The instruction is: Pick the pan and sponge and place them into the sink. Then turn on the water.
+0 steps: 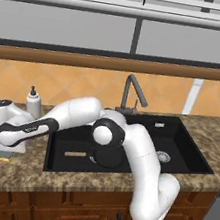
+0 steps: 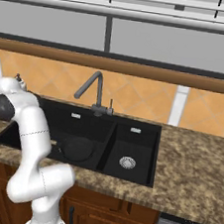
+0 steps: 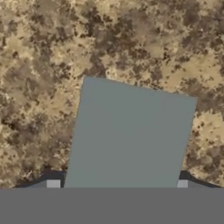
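Counter: speckled brown-tan granite, mottled and matte, running around the sink; same stone fills the hand view.
Sink: black rectangular double basin, smooth dark walls, wide basin on the robot's left, narrower one on its right with a round silver drain.
Pan: round, flat, black, lying in the wide basin; straight light tan wooden handle points toward the left wall of the basin.
Sponge: flat rectangular pad, plain grey-blue top face, lying on the granite left of the sink, directly under the hand; a yellow edge peeks out below the hand in the left base view.
Gripper: hangs low over the sponge, one fingertip at each side of the pad, so spread about the pad's width; cannot tell if the fingers touch it.
Faucet: dark grey, angular spout, behind the sink.
Soap bottle: white pump bottle, smooth, on the counter behind the arm.
Backsplash: orange diamond tiles.
Cabinets: dark brown wood fronts under the counter.
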Controlling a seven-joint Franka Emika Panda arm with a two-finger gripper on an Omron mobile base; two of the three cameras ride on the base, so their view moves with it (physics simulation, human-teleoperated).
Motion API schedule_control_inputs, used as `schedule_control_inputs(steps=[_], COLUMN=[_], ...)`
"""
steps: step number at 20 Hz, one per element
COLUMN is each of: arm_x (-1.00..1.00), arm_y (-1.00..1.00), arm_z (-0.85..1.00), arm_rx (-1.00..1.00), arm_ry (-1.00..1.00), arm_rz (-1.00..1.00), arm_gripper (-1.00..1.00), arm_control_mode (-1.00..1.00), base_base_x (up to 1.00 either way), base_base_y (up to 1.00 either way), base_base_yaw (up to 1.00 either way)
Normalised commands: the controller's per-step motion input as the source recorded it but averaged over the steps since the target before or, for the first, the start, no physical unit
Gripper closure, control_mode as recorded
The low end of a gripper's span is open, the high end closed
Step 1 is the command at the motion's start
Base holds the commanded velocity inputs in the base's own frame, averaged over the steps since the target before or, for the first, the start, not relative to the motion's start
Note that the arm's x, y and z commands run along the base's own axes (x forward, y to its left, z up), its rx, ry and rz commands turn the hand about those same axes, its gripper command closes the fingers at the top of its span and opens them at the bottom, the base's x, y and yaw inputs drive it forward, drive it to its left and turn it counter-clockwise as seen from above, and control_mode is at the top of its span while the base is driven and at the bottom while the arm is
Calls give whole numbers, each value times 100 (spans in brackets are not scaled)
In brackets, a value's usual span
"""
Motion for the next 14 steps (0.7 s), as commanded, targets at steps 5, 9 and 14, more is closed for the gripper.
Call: schedule_control_inputs(steps=[5,9,14], arm_x=[-8,-3,0], arm_y=[-69,-99,-100], arm_z=[-14,36,23], arm_rx=[0,4,1], arm_ry=[-2,-11,-3], arm_rz=[3,3,0], arm_gripper=[100,100,100], arm_control_mode=[-100,-100,-100], base_base_x=[0,0,0], base_base_y=[0,0,0], base_base_yaw=[0,0,0])
